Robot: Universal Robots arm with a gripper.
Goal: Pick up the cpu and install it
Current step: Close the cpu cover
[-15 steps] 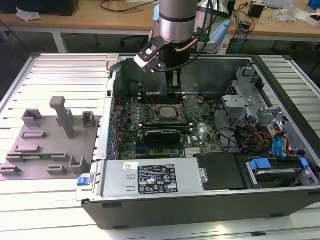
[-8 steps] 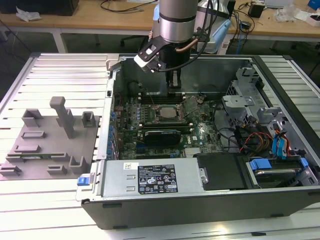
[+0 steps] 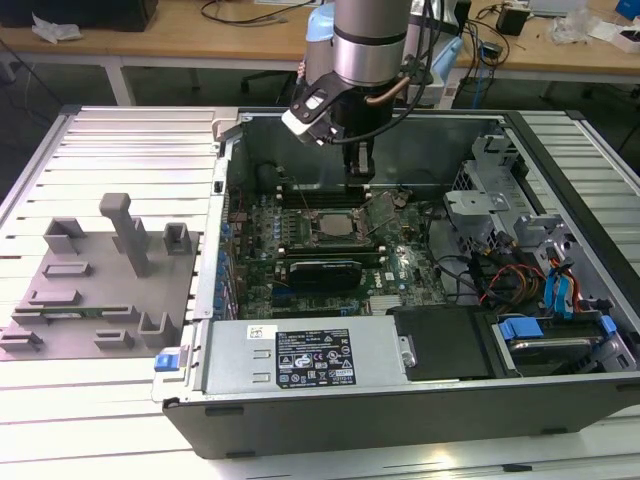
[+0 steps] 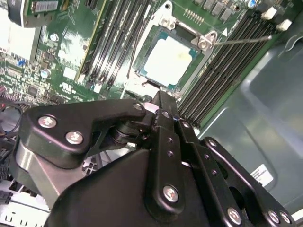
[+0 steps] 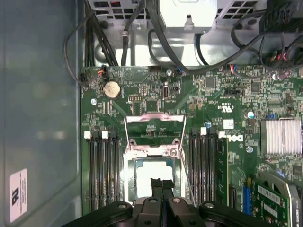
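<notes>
I find the cpu point(image 4: 168, 59) seated in its socket point(image 5: 129, 182) directly beneath my gripper point(image 5: 161, 181), fingers pressed together and empty, with the load plate point(image 5: 154, 116) standing open, unlatched.

Open computer case point(image 3: 400, 418), grey fixture plate point(image 3: 108, 287) beside it
</notes>
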